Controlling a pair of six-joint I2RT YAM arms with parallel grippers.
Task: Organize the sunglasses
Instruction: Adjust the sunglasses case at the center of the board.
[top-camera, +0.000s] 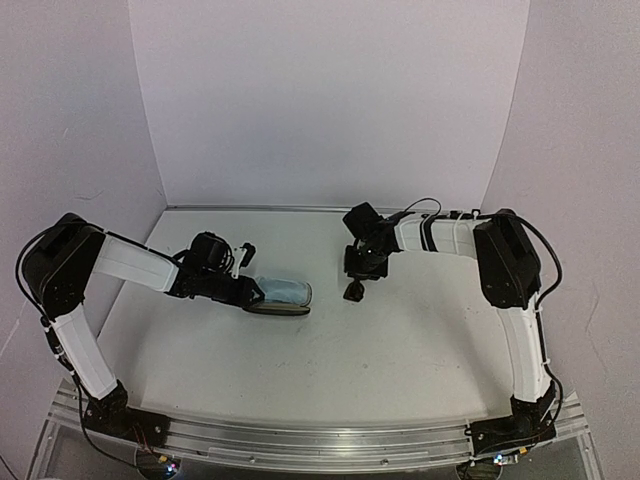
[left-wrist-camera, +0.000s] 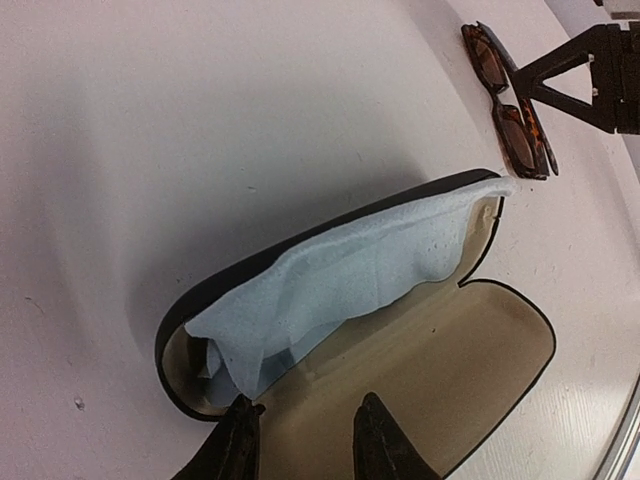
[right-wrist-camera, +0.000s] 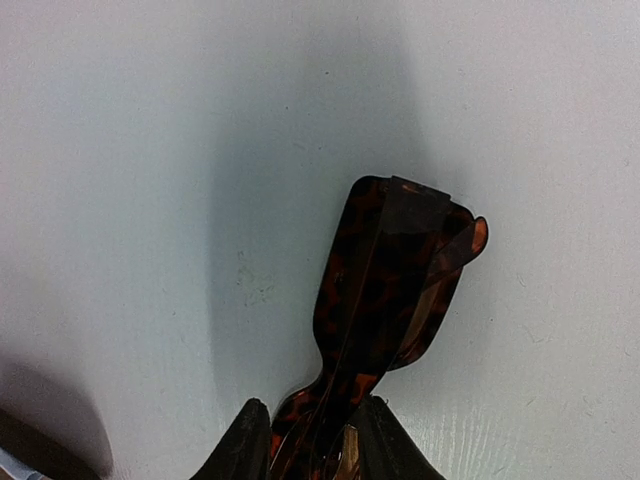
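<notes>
Sunglasses (left-wrist-camera: 510, 100) folded, flat on the counter (left-wrist-camera: 200, 120), just right of the open black glasses case (left-wrist-camera: 330, 225), apart from it. Their long axis runs roughly crosswise to the case's. Right tool (right-wrist-camera: 310, 405) is closing on them at the bridge. A light blue cloth (left-wrist-camera: 340, 280) lies in one case half; the other shows bare tan lining. Left tool (left-wrist-camera: 305, 415) is spread at the case's near rim.

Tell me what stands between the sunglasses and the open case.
On the table, nothing visible lies between the sunglasses and the case. Inside the case, though, a light blue cloth drapes across one half and into its end; the other tan-lined half is bare.
</notes>
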